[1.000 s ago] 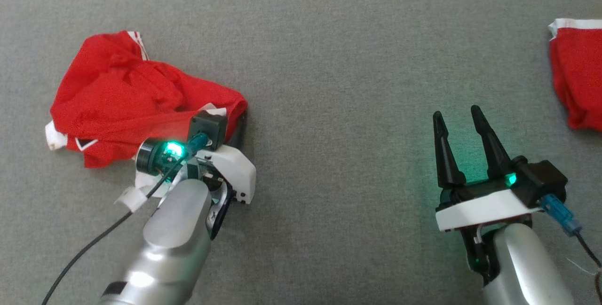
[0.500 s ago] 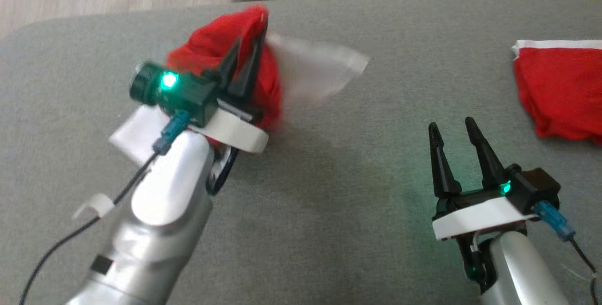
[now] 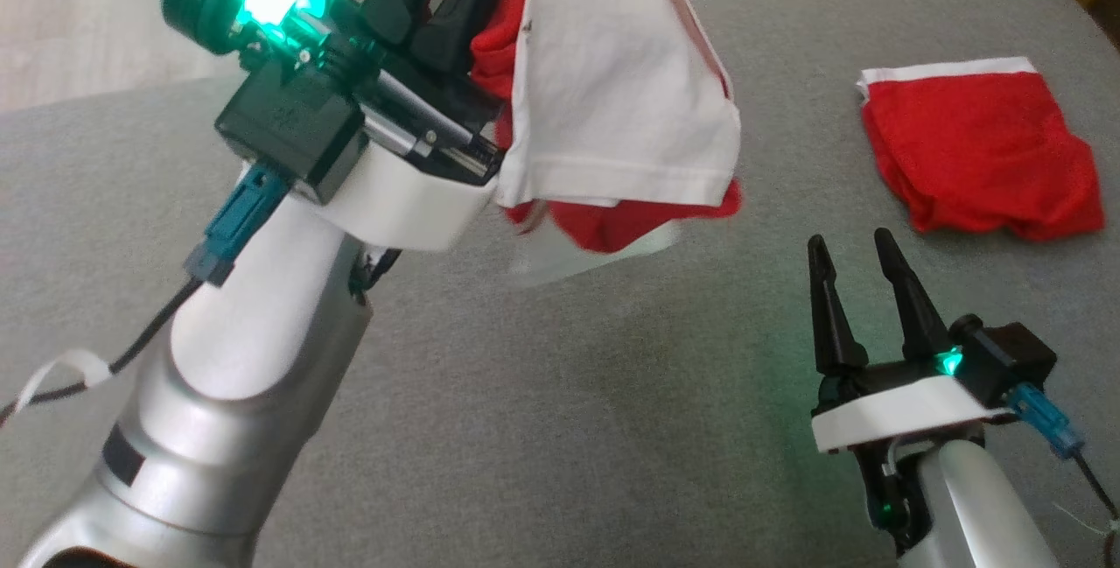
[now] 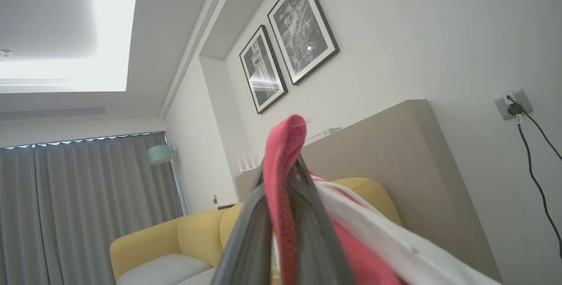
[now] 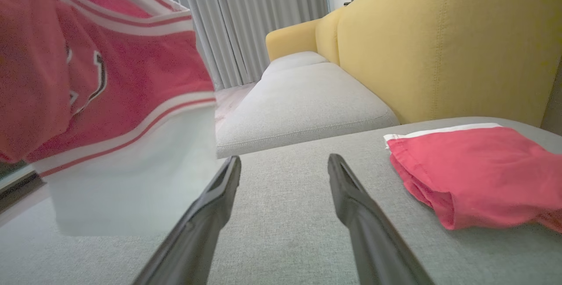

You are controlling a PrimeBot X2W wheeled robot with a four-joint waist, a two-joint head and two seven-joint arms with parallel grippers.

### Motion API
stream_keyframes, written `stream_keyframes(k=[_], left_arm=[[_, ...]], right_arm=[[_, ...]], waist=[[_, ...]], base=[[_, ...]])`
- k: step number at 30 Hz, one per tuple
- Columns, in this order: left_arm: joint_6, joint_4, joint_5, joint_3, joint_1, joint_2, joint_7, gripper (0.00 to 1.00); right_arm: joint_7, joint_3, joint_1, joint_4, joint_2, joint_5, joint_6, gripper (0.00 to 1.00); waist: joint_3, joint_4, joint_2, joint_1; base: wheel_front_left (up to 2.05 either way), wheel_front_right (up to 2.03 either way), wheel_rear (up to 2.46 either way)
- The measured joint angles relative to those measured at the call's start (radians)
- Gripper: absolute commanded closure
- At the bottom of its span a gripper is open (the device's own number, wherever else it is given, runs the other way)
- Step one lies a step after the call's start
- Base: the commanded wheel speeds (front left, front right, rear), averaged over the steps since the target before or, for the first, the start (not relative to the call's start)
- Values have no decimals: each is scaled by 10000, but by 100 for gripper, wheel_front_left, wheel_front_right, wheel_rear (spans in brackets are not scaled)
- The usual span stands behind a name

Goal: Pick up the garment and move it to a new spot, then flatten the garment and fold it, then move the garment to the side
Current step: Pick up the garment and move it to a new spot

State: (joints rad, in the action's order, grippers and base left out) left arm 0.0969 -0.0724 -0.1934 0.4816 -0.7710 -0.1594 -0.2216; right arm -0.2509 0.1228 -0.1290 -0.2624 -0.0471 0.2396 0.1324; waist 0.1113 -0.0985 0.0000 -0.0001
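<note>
Left end effector (image 4: pixel 283 168) is pinched shut on a red fold of the garment (image 3: pixel 612 87), raised high over the grey cushion (image 3: pixel 569 428); that cushion spans the head view, with a yellow sofa (image 5: pixel 439 48) behind it; the garment, red with white panels and striped trim, hangs from the fingers, its lower edge blurred; a second red garment (image 3: pixel 980 148) lies flat at the cushion's far right; right end effector (image 3: pixel 850 240) stands wide open and empty, near it but apart.
</note>
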Motion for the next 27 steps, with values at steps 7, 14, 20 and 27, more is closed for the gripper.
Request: stream_keyframes(k=[7, 14, 20, 27], left_arm=[[104, -169, -111, 274, -294, -263, 811, 100], [98, -1193, 144, 251, -1175, -692, 1409, 100], [203, -2849, -50, 1022, -1569, -387, 1697, 28], [355, -4617, -1030, 1939, -1761, -98, 1409, 0]], right_arm=[[0, 86, -43, 73, 0, 314, 0, 0], [0, 211, -290, 132, 2, 485, 0, 0], [0, 428, -555, 182, 2, 631, 0, 0], [0, 665, -901, 255, 2, 865, 0, 0]], waist=[[348, -607, 0, 1], [885, -1306, 0, 2], [1444, -2008, 0, 2], [2039, -2623, 0, 3]], base=[[0, 0, 0], [0, 0, 0], [0, 0, 0], [0, 0, 0]])
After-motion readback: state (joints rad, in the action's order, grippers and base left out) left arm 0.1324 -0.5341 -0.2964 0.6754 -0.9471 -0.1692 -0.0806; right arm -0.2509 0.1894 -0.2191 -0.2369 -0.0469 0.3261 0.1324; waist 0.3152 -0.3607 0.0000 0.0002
